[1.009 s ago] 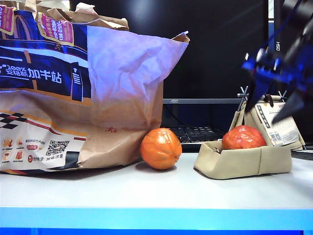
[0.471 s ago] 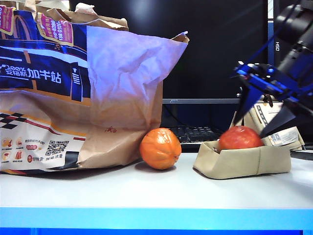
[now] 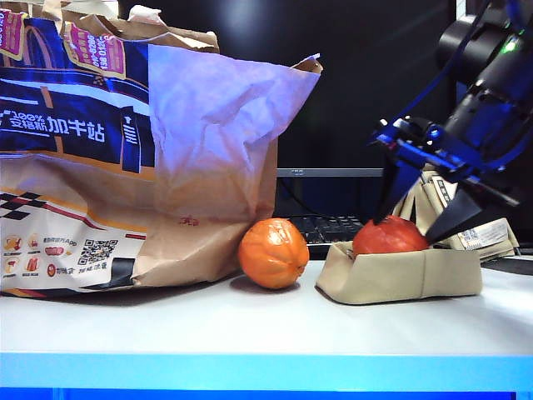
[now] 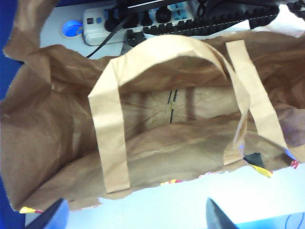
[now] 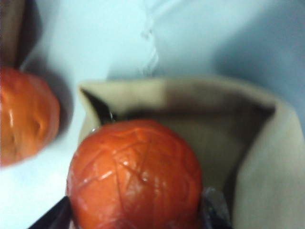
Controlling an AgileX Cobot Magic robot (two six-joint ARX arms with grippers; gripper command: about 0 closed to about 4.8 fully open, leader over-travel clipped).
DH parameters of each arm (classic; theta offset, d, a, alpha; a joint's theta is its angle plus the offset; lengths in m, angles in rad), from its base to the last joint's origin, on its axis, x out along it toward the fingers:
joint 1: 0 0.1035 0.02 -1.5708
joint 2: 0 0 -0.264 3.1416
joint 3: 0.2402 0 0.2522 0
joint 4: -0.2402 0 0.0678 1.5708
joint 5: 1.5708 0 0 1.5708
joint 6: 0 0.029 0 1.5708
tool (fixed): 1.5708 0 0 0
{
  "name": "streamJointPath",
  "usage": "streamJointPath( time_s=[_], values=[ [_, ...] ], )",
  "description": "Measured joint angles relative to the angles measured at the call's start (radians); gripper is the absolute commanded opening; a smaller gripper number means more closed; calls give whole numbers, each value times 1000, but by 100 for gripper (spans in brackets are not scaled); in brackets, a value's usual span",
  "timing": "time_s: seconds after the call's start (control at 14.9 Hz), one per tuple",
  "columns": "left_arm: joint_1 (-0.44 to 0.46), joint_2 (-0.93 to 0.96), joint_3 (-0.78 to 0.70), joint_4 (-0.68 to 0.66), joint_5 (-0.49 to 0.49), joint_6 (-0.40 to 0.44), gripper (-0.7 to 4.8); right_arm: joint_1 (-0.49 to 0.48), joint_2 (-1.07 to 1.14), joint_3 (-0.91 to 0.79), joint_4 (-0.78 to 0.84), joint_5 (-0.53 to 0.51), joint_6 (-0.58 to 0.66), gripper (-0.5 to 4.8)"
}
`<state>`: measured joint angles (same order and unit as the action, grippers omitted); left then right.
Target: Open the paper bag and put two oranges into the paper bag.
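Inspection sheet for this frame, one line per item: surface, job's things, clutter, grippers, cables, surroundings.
Surface: pale table, no spills seen.
Job's things: paper bag upright at left, mouth open, inside bare; one orange on the table beside the bag; second orange in the beige fabric tray.
Clutter: folded printed paper behind the tray.
Grippers: right gripper open, fingers straddling the tray's orange, not closed on it; left gripper open, above the bag's mouth.
Cables: black leads into a power strip behind the bag.
Surroundings: dark monitor and keyboard behind.
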<state>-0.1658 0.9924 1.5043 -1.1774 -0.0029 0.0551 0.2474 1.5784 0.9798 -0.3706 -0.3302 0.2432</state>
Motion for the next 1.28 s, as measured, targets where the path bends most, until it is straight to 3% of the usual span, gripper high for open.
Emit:
streamJointPath(
  time_s=[0.4,0.54,0.81,0.87,0.94,1.01,1.08,1.14,1.28],
  values=[
    [0,0,0,-62,0,0,377,-2,110,23,129,-70,1,345],
    [0,0,0,-74,0,0,377,-5,117,23,136,-99,0,479],
    [0,1,0,-92,-1,6,377,0,143,10,38,-169,-6,479],
    [0,1,0,-92,-2,9,377,2,145,6,34,-172,-8,403],
    [0,1,0,-92,-9,12,377,2,145,6,38,-179,-6,243],
    [0,1,0,-92,-14,12,377,2,145,6,39,-178,-5,135],
    [0,1,0,-92,-26,12,376,1,145,5,44,-179,-5,130],
    [0,1,0,-92,-45,12,372,1,146,5,53,-180,-3,19],
    [0,1,0,-78,-61,12,372,2,153,32,49,-182,-1,-6]
  ],
)
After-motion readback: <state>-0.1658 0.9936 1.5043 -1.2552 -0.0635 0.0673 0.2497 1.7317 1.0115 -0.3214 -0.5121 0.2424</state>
